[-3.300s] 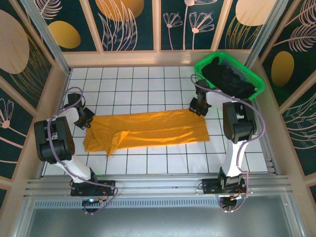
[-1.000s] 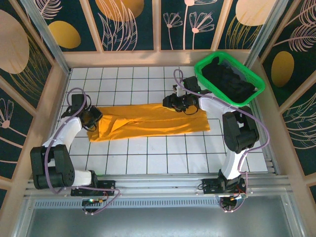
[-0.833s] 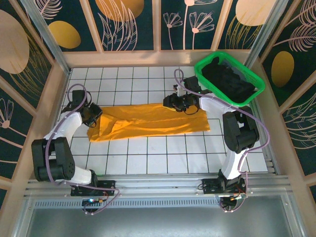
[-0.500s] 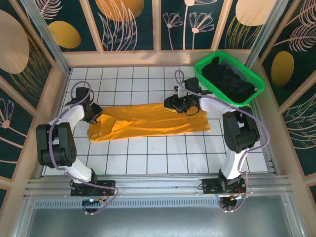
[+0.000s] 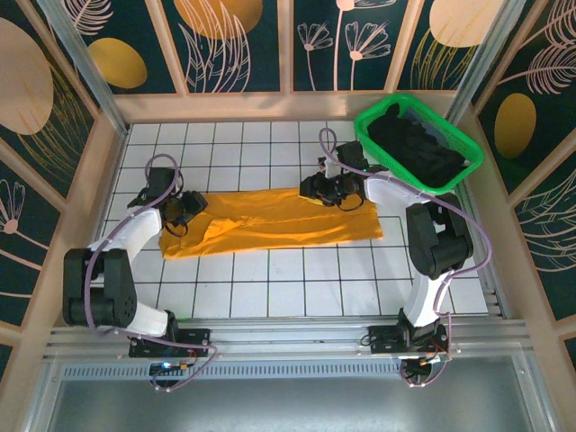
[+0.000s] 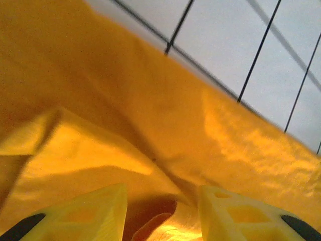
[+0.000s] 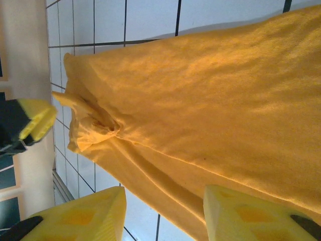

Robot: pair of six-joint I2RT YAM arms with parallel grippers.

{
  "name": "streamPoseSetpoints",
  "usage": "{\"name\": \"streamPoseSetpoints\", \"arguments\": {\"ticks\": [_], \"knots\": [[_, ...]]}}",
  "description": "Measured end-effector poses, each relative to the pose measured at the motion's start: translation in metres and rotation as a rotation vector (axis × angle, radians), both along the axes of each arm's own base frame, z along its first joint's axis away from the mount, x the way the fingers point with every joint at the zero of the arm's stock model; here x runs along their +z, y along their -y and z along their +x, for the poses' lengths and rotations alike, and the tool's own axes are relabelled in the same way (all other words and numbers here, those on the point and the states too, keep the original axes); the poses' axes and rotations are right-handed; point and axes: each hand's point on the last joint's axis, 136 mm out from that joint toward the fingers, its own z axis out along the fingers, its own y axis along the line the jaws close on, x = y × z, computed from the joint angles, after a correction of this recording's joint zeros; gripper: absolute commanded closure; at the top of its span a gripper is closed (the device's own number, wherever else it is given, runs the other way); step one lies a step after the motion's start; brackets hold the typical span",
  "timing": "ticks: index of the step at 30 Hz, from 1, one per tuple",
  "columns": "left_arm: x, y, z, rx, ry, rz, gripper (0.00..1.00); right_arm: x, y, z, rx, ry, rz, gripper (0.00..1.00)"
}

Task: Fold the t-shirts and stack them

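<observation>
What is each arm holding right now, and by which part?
Nothing is held. The left fingers and the right fingers both stand apart over the orange-yellow t-shirt, the left pair at its left end, the right pair at its far edge.

Top view: bare bench (image 5: pixel 270 288) lies open across the lower frame and the upper left. The orange-yellow t-shirt (image 5: pixel 279 225) spans the centre band. The green basket (image 5: pixel 380 105) blocks the upper right corner.

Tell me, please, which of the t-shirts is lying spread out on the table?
The orange-yellow t-shirt; the black t-shirts lie heaped in the green basket.
</observation>
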Motion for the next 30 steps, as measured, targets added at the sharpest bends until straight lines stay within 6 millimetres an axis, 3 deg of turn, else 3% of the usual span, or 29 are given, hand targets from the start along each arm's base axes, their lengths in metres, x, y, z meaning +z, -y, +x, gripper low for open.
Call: {"name": "streamPoseSetpoints", "arguments": {"ticks": [4, 12, 21, 30], "knots": [[-0.022, 0.017, -0.002, -0.062, -0.044, -0.058, 0.57, 0.0, 0.0, 0.0, 0.0, 0.0, 0.0, 0.55], [-0.022, 0.042, -0.002, -0.162, -0.008, -0.124, 0.58, 0.0, 0.0, 0.0, 0.0, 0.0, -0.001, 0.54], [-0.029, 0.061, -0.03, -0.251, -0.038, -0.189, 0.58, 0.0, 0.0, 0.0, -0.001, 0.0, -0.001, 0.55], [-0.029, 0.096, -0.063, -0.376, -0.055, -0.258, 0.6, 0.0, 0.0, 0.0, -0.002, 0.001, -0.002, 0.55]]}}
